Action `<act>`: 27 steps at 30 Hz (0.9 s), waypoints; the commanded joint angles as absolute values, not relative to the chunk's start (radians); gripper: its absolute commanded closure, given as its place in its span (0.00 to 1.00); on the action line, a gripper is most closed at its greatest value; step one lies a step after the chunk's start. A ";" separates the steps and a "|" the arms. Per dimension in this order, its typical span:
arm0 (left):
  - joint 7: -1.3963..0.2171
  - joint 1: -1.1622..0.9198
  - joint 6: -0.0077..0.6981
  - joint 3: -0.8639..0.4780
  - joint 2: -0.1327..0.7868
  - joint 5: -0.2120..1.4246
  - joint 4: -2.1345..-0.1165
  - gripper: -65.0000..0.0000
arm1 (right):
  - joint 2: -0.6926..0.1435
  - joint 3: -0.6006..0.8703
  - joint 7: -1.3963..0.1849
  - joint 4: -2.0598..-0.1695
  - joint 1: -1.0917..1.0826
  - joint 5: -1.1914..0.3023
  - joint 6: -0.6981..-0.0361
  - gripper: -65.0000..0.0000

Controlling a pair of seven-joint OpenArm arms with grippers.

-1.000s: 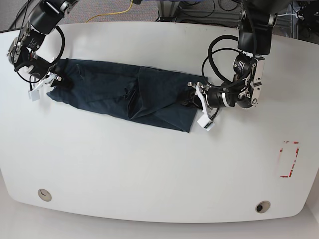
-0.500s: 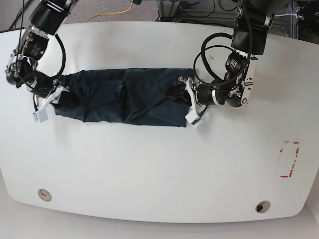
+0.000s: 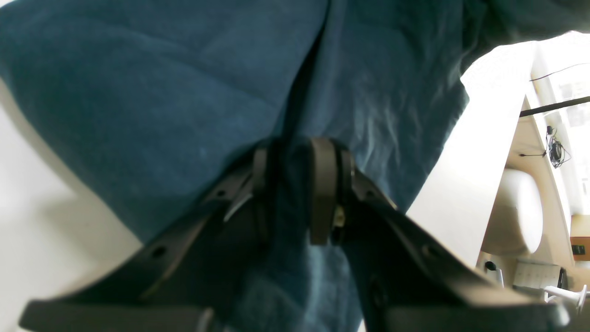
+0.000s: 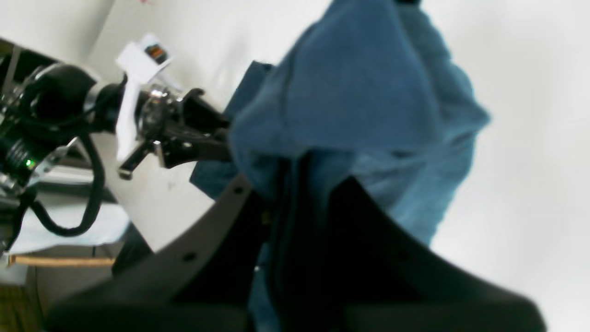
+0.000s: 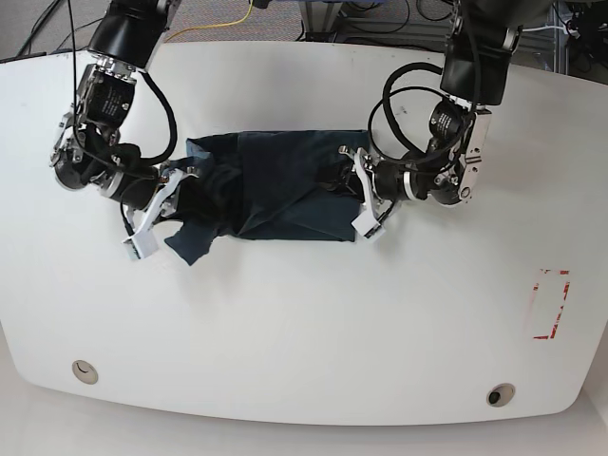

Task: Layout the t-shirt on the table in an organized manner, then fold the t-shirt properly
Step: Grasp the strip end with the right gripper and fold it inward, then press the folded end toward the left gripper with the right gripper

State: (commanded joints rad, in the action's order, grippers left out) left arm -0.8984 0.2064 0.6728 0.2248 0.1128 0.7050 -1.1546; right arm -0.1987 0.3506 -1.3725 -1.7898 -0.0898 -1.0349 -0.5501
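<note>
T-shirt (image 5: 271,185) bunched mid-worktop (image 5: 304,323). Left gripper (image 5: 353,190) jaws pinch its edge nearest the red tape (image 5: 551,302); right gripper (image 5: 163,195) jaws pinch the opposite end.

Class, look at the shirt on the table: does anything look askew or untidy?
Yes. The shirt lies bunched between both claws, and a loose corner sticks out by the right claw, so its outline is uneven, not flat.

Bunched navy t-shirt (image 5: 271,185) on white table (image 5: 304,323)
</note>
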 joint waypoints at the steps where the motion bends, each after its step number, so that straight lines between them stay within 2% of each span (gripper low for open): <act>1: -0.898 0.206 0.673 0.225 0.113 0.707 -1.155 0.85 | -0.199 0.328 -1.372 -1.787 -0.093 -1.033 -0.549 1.00; 8: -0.898 0.206 0.673 0.225 0.113 0.711 -1.155 0.85 | -0.173 0.240 -1.371 -1.784 -0.114 -1.030 -0.547 1.00; 14: -0.898 0.206 0.673 0.223 0.087 0.707 -1.155 0.85 | -0.159 0.191 -1.363 -1.782 -0.117 -1.030 -0.547 0.95; 24: -0.898 0.205 0.670 0.225 0.079 0.705 -1.155 0.85 | -0.113 0.140 -1.363 -1.770 -0.119 -1.003 -0.545 0.95; 27: -0.898 0.205 0.670 0.225 0.079 0.705 -1.155 0.85 | -0.090 0.101 -1.363 -1.770 -0.119 -0.957 -0.547 0.98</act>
State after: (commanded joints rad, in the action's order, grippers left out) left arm -0.8984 0.2048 0.6697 0.2248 0.0790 0.7050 -1.1546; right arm -0.0898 0.1005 -1.3633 -1.7699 -0.1189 -0.9567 -0.5470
